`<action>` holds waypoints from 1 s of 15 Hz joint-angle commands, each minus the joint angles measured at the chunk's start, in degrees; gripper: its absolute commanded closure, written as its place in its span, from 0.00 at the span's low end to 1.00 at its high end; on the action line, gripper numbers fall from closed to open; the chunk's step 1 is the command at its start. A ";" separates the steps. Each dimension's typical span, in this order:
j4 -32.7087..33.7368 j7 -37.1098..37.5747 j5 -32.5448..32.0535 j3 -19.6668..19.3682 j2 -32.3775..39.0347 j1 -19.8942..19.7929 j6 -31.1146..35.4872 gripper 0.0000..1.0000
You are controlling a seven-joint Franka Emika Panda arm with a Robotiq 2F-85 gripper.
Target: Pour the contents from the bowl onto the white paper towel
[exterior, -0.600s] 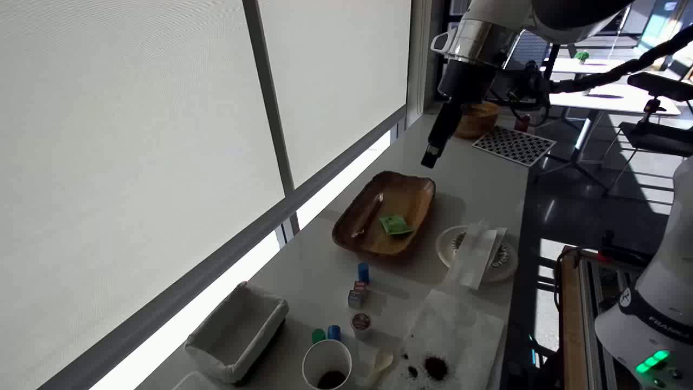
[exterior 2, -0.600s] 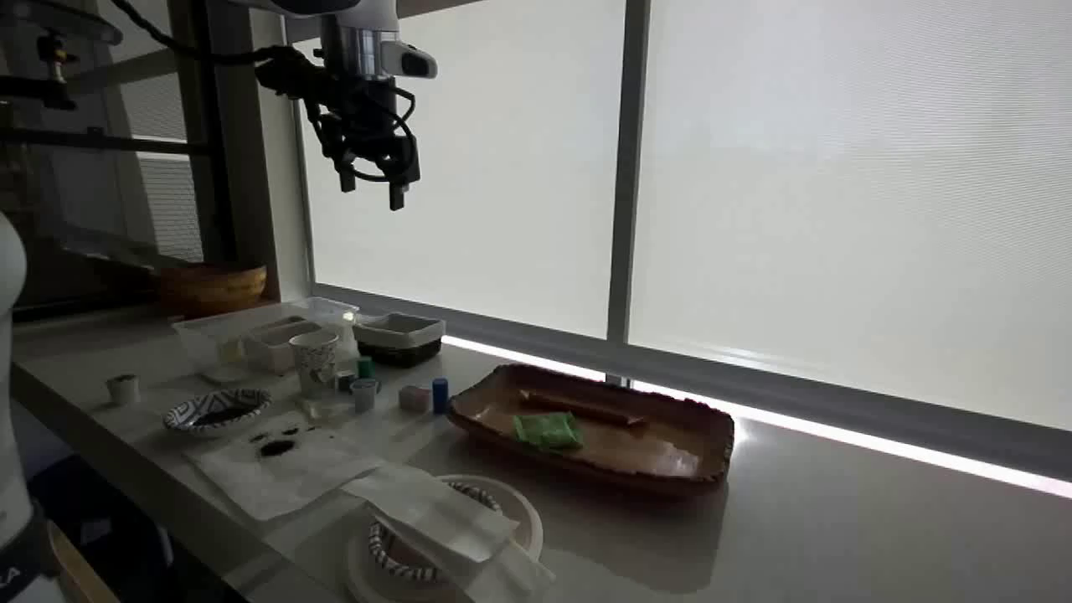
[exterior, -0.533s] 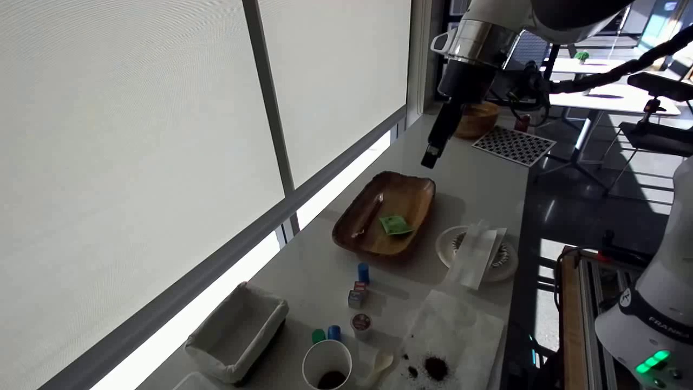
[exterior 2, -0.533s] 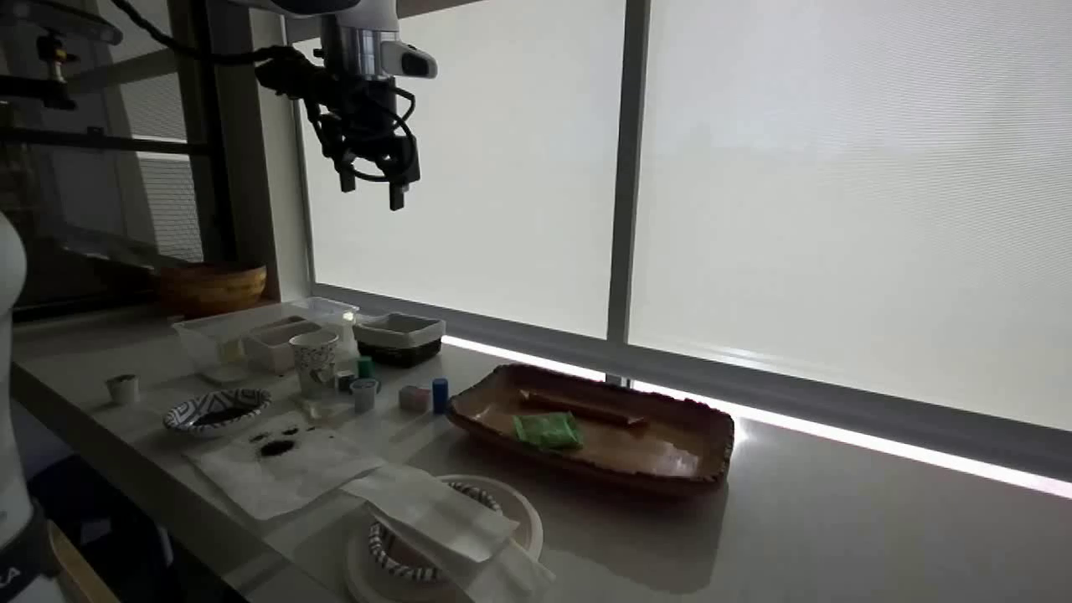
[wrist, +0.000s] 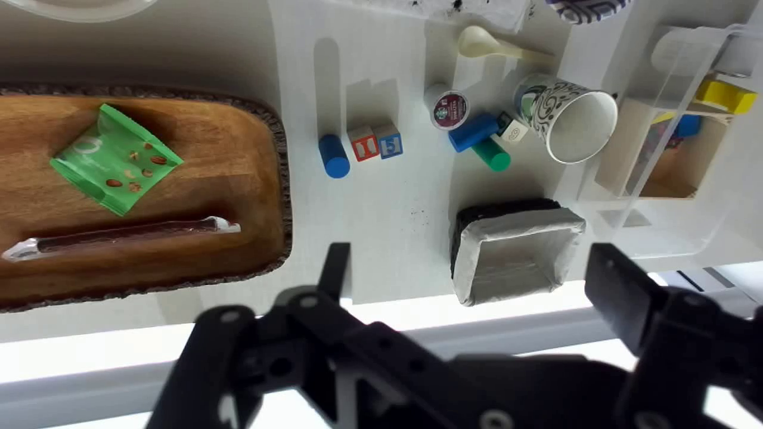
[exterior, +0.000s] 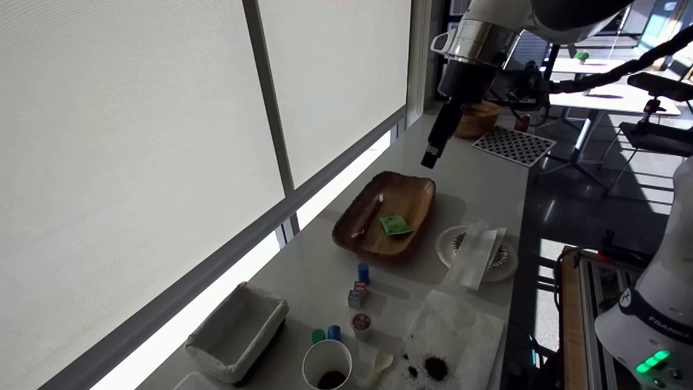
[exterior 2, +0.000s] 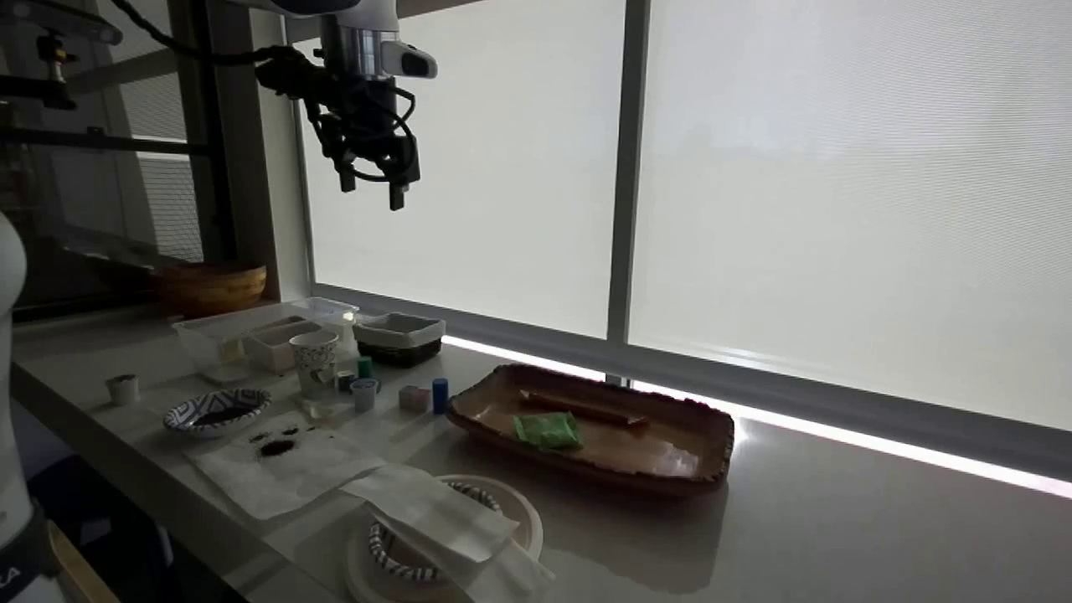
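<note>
The bowl is a paper bowl [exterior 2: 199,421] with a dark zigzag pattern and dark contents. It sits at the table's front edge in an exterior view, and its rim shows at the top of the wrist view [wrist: 587,11]. The white paper towel [exterior 2: 285,490] lies flat beside it, with several dark piles of grounds on it. The towel also shows in an exterior view [exterior: 465,330], and only its edge shows in the wrist view [wrist: 417,8]. My gripper [exterior 2: 373,191] is open and empty, high above the table, its fingers [wrist: 471,256] wide apart in the wrist view.
A wooden tray [exterior 2: 670,456] holds a green packet and a wrapped stick. Stacked plates [exterior 2: 529,519] with folded napkins stand near the towel. A paper cup [wrist: 542,110], spoon [wrist: 477,42], pod [wrist: 450,110], small blocks [wrist: 363,143], lined basket [wrist: 477,262] and clear bin [wrist: 703,238] crowd nearby.
</note>
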 commanded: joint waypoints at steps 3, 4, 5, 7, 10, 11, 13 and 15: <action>-0.18 -0.91 1.67 0.61 0.24 0.19 0.86 0.00; 0.02 -2.08 3.29 0.44 1.22 1.53 2.10 0.00; 0.22 -4.05 6.46 0.12 2.44 3.92 3.74 0.00; 0.39 -7.83 12.32 0.11 3.59 8.08 5.05 0.00; 0.41 -9.94 15.70 2.38 4.79 11.60 2.35 0.00; 0.03 -9.42 14.95 4.04 5.69 11.99 3.20 0.00; -0.53 -6.82 13.85 6.75 8.11 12.20 3.68 0.00; -1.42 -6.88 15.98 8.71 12.23 13.05 8.16 0.00</action>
